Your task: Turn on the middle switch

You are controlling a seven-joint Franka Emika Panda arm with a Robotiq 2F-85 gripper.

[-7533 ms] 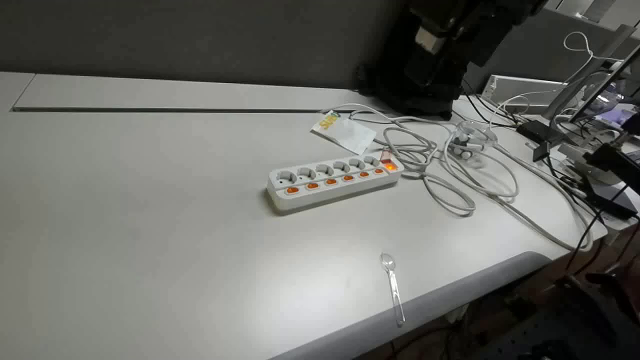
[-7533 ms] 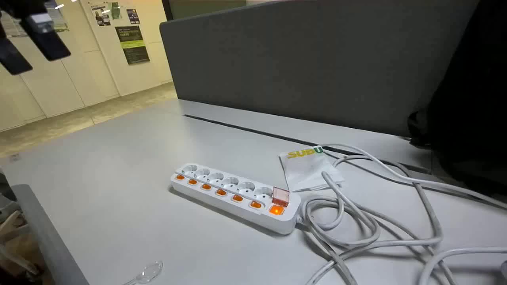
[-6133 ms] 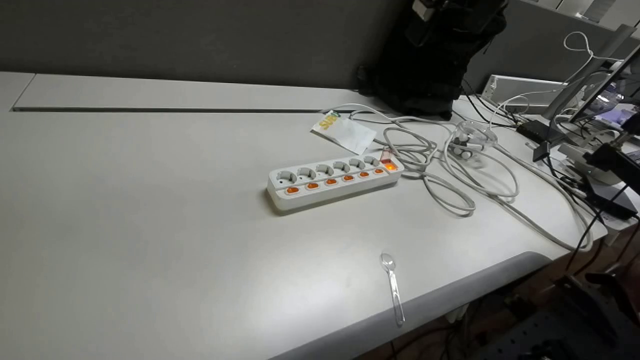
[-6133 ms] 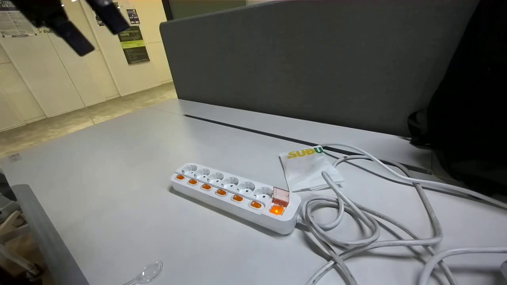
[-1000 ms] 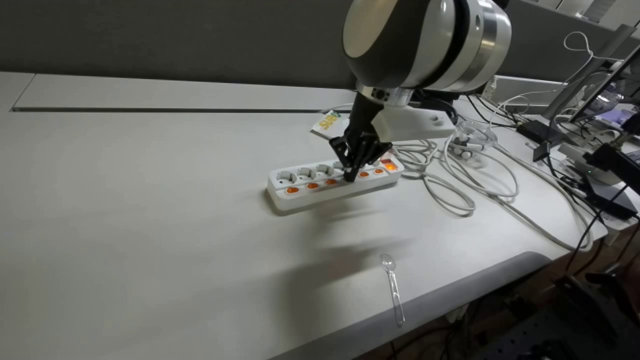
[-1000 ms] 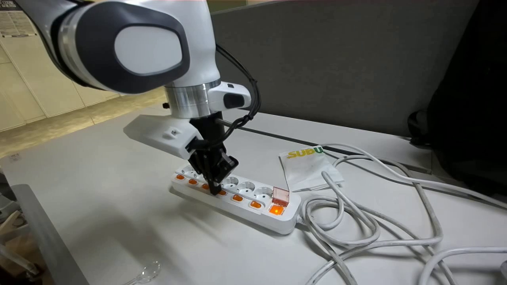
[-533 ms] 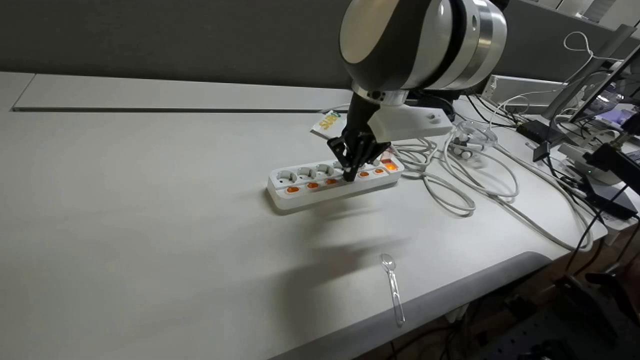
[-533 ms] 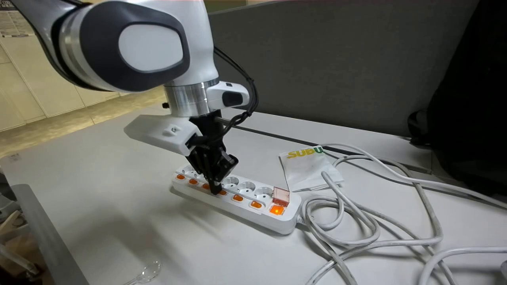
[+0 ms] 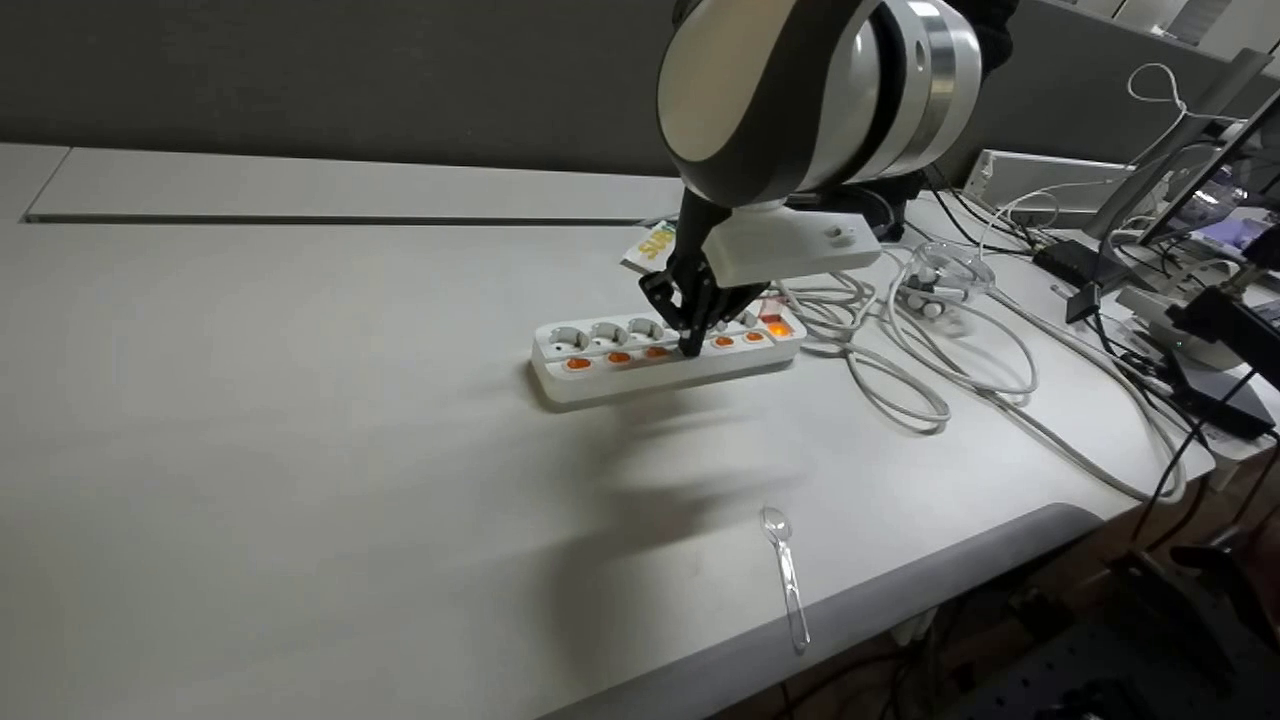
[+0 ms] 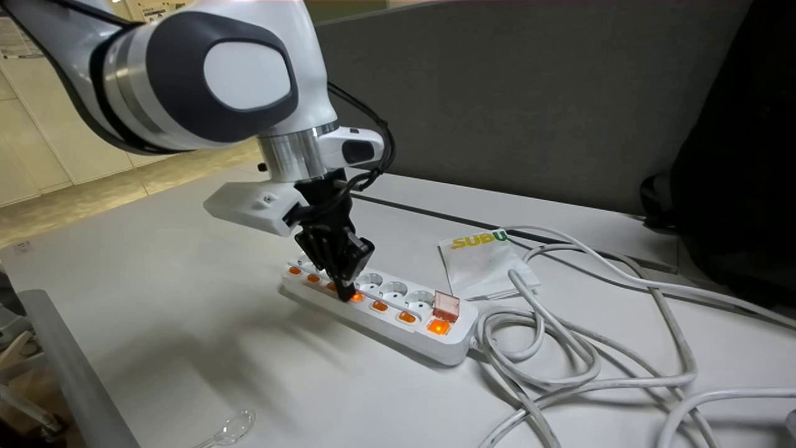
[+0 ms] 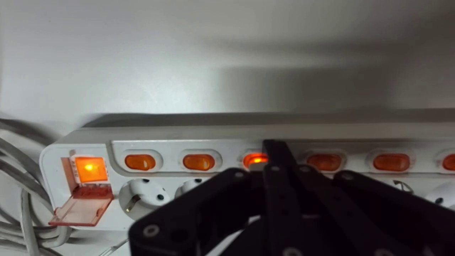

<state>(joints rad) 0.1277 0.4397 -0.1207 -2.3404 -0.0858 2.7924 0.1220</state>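
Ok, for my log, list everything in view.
Strip: 1, white, on table
Table: 1, pale grey, under strip
Main switch: 1, lit orange, at strip end
Small switches: 6, orange, along strip, third from main switch lit
Cover: 1, clear red, beside main switch
Sockets: some hidden, white, along strip
Cables: several, whitish, beyond main switch
Paper: 1, white, behind strip
Spoon: 1, clear, table edge
Container: 1, clear, among cables
Partition: 1, dark grey, behind table
Bag: 1, black, by partition
Clutter: uncounted, mixed, beyond cables
Arm: 1, white and dark, above strip
Gripper: 1, black, at lit small switch
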